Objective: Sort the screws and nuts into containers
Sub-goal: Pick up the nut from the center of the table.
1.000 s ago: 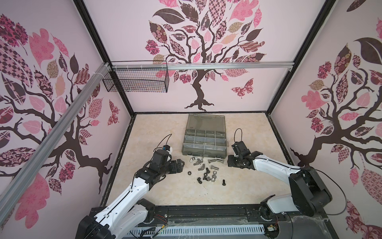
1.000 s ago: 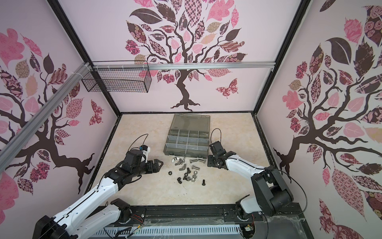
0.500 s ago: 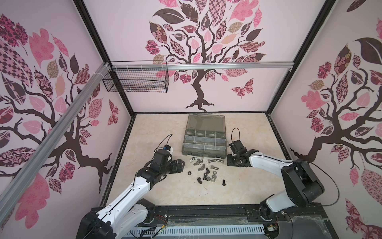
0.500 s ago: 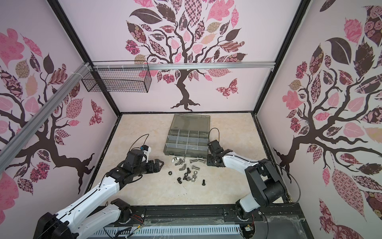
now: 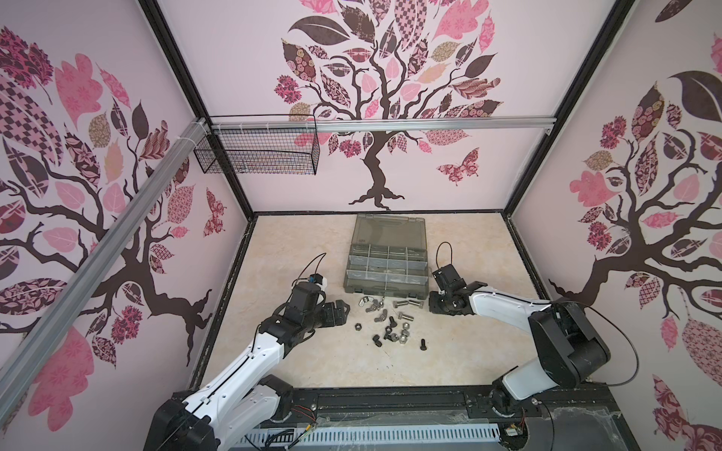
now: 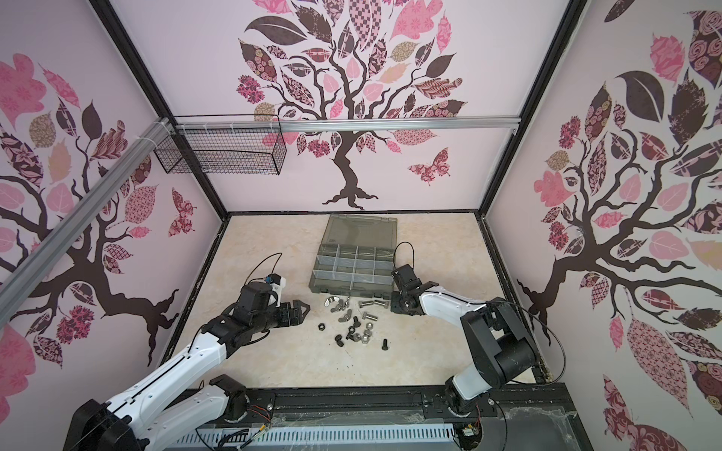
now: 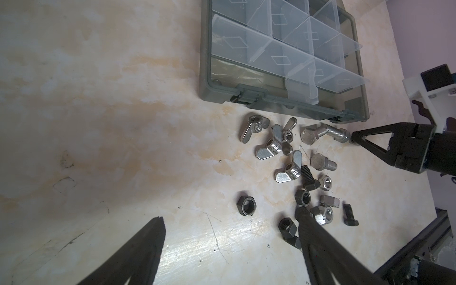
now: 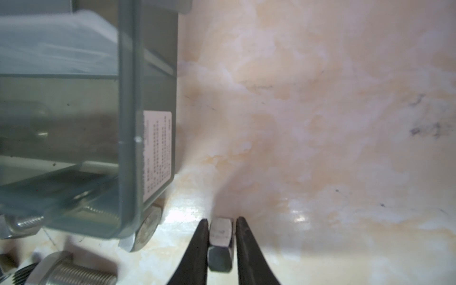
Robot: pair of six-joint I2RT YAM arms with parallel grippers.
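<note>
Silver and six-sided, a small nut (image 8: 220, 243) is pinched between the two black fingers of the right tool (image 8: 222, 220), down low by the worktop (image 8: 320, 123). Just beside it stands the smooth grey wall of the see-through case (image 8: 128, 123). I think the nut must go up and over that wall into one of the little boxes (image 7: 296, 32). The right arm is the nearer one. The left tool (image 7: 230, 217) is spread wide and holds nothing. It faces the pile (image 7: 303, 177) of shiny wing nuts, bolts and black nuts lying loose in front of the case.
</note>
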